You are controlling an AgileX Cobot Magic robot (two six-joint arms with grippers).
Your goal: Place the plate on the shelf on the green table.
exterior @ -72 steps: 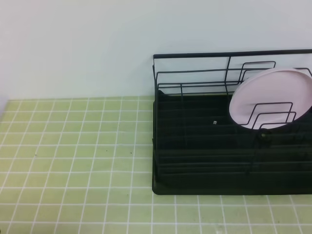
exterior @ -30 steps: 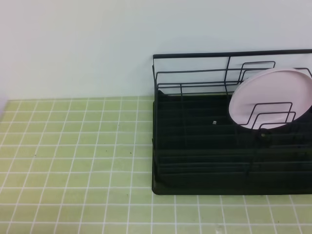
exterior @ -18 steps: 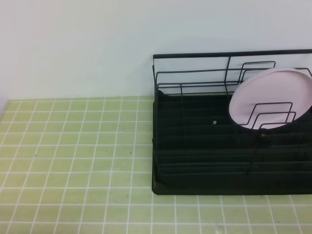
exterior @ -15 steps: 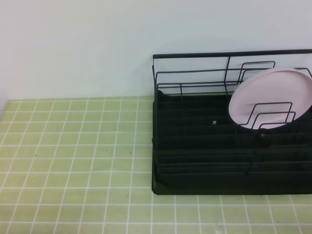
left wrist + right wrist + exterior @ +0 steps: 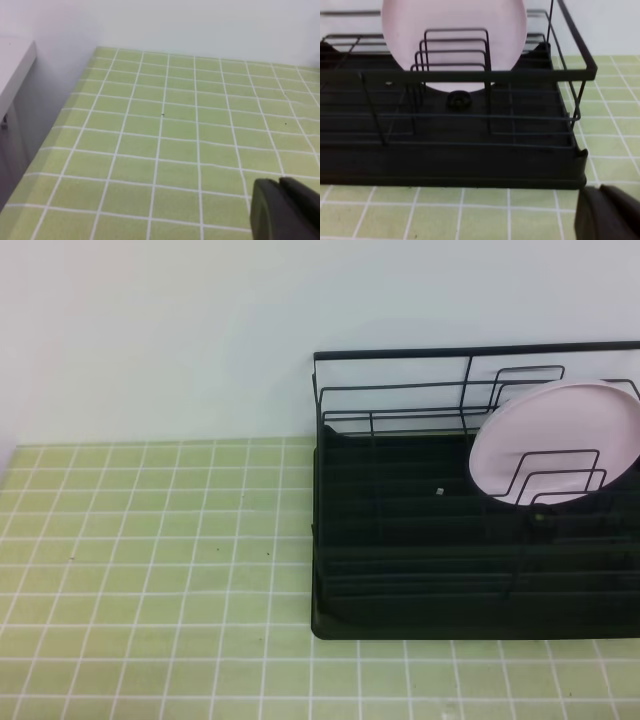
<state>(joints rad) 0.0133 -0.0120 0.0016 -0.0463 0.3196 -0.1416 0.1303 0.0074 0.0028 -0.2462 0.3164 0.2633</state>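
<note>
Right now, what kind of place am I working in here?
Probably a mock kitchen counter: a green table tiled in small squares with white grout, a black wire shelf of the dish-rack kind standing on it, and a pink plate propped upright among its dividers. Plain white wall behind.

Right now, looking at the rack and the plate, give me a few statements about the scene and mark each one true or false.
1. The plate stands on edge inside the shelf, behind the wire dividers. True.
2. The plate lies flat on the green table. False: it is in the shelf, leaning upright.
3. The right gripper is shut on the plate. False: it is shut on nothing and sits in front of the shelf, apart from the plate.
4. The left gripper is over bare green tiles, holding nothing. True.
5. The plate sits at the left end of the shelf in the high view. False: it is at the right end.
</note>
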